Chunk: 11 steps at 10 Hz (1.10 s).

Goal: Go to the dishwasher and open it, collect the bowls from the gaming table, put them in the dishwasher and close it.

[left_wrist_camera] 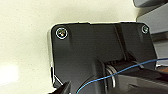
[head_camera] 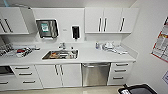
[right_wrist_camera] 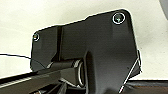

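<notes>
Head view: kitchenette wall, seen square-on. White worktop (head_camera: pixel 100 56) runs the full width, with white upper cabinets (head_camera: pixel 111 20) above and white base cabinets (head_camera: pixel 58 75) below. Pale floor (head_camera: pixel 62 90) along the lower edge.

Dishwasher (head_camera: pixel 96 74): stainless-steel front, built in under the worktop, right of centre, between the double-door base cabinet and a drawer stack (head_camera: pixel 120 73). Bar handle along its top edge. Door shut; interior not visible.

Sink (head_camera: pixel 60 54): steel basin set into the worktop, left of the dishwasher and above the double doors. Holds several items, orange and dark patches among them; too blurred to identify. Tap (head_camera: pixel 62 45) stands behind it.

Wall between the upper cabinets: steel-framed dispenser (head_camera: pixel 47 28) with a green label, and a smaller dark dispenser (head_camera: pixel 75 32) to its right.

Worktop, left end: a cluster of mixed items (head_camera: pixel 21 51), red and dark; contents not resolvable. Worktop, right end: pale clutter (head_camera: pixel 111 47) beside a small bottle (head_camera: pixel 97 45).

Right wall: poster (head_camera: pixel 161 45) with red edging. Dark object (head_camera: pixel 137 89) at the lower right corner, unidentified.

Wrist views: each shows the robot's dark plate over a pale surface. Gripper state, left and right: cannot tell.
</notes>
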### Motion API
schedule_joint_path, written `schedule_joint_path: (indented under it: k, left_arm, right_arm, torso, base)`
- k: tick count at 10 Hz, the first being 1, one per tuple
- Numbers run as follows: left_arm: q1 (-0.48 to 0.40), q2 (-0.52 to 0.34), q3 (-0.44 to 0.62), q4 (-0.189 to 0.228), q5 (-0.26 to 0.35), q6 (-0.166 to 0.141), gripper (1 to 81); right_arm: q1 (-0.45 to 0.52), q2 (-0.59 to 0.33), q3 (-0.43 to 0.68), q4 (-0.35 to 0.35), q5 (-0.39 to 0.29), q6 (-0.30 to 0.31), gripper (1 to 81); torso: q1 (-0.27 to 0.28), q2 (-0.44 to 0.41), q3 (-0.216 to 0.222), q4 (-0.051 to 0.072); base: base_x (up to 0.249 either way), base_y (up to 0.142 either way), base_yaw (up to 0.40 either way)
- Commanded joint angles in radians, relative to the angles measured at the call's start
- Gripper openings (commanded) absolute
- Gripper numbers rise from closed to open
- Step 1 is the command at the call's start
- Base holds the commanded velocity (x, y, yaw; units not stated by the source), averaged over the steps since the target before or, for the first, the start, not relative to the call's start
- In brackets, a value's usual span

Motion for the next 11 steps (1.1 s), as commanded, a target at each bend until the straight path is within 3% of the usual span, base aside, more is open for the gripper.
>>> schedule_joint_path:
  k: [1, 11]
  left_arm:
    - [-0.049, -0.017, 0.005, -0.007, 0.057, 0.001, 81.1]
    - [-0.047, -0.014, 0.005, -0.007, 0.057, 0.001, 81.1]
  right_arm:
    - [0.045, -0.016, 0.013, -0.003, -0.052, 0.000, 81.1]
    - [0.041, -0.019, 0.009, -0.005, -0.052, 0.000, 81.1]
  torso:
    - [0.000, 0.000, 0.000, 0.000]
    - [0.000, 0.000, 0.000, 0.000]
  base:
    - [0.123, 0.000, 0.000]
    - [0.102, 0.000, 0.000]
